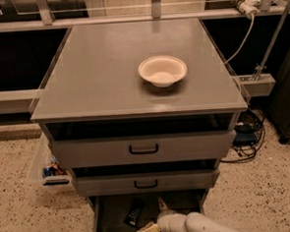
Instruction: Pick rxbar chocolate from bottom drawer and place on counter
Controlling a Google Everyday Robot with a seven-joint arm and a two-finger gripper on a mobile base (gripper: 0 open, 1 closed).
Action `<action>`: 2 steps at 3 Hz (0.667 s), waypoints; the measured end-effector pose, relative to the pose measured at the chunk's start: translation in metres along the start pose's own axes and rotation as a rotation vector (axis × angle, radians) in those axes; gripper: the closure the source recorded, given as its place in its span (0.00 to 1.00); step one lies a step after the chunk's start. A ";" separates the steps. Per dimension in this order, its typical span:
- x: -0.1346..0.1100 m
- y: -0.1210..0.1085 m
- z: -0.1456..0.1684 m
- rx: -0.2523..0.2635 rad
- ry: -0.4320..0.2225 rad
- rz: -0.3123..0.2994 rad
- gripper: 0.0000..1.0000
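Note:
The rxbar chocolate [135, 211] is a small flat black bar lying on the dark floor of the open bottom drawer [105, 224], left of centre. My gripper [153, 217] is inside the drawer just right of the bar, its pale fingers spread, one pointing up and one pointing left and low. It is open and holds nothing. The white arm reaches in from the lower right. The counter [103, 76] is the large grey top of the cabinet.
A cream bowl [162, 70] stands on the counter right of centre. Two grey-fronted drawers with black handles [143, 149] sit above the open one. A clear bin [45, 166] stands on the floor at left; cables [247, 136] lie at right.

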State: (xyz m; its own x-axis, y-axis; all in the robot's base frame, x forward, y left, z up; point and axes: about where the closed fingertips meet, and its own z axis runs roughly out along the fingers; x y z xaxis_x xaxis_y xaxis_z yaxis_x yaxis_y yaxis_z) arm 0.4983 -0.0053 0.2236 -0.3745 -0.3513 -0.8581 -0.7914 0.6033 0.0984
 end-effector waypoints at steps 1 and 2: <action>0.010 -0.004 0.028 0.002 -0.033 -0.031 0.00; 0.010 -0.004 0.028 0.001 -0.033 -0.032 0.00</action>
State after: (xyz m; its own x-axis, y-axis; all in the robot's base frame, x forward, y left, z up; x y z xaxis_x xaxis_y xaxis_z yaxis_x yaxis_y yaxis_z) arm 0.5114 0.0090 0.2002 -0.3329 -0.3469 -0.8768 -0.8022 0.5930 0.0700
